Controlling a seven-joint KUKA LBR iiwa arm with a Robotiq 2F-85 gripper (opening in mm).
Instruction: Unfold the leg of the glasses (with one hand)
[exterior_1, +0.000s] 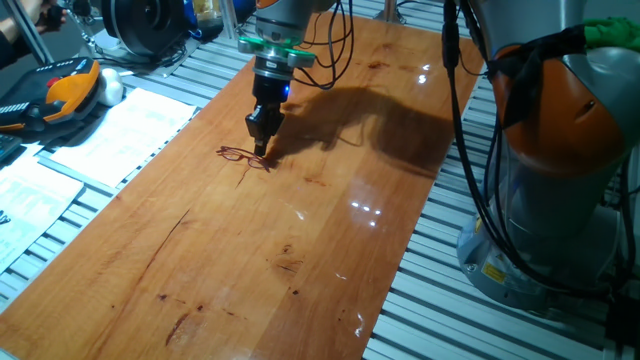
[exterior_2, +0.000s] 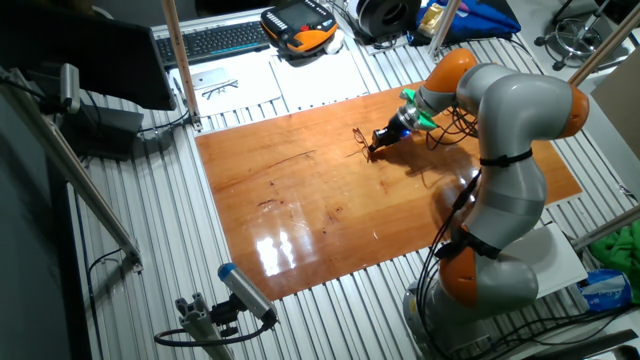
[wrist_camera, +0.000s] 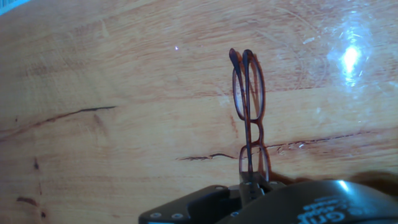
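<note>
Glasses (wrist_camera: 250, 118): thin reddish-brown wire frame, clear oval lenses, lying flat on wooden table (exterior_1: 300, 230), far-left part of tabletop. Leg folded across lenses. One end under hand (exterior_1: 260, 143), fingertips down at frame.

Lying on a slatted metal bench (exterior_1: 500, 330): a reddish wooden tabletop (exterior_1: 300, 230), glossy, reflecting ceiling lights, showing dark scratches and grain cracks. Resting directly on the wood toward its far half: the glasses (exterior_1: 243, 155) (exterior_2: 361, 140) (wrist_camera: 250, 118). Sitting beside the board on the slats: white paper sheets (exterior_1: 120, 135).
</note>
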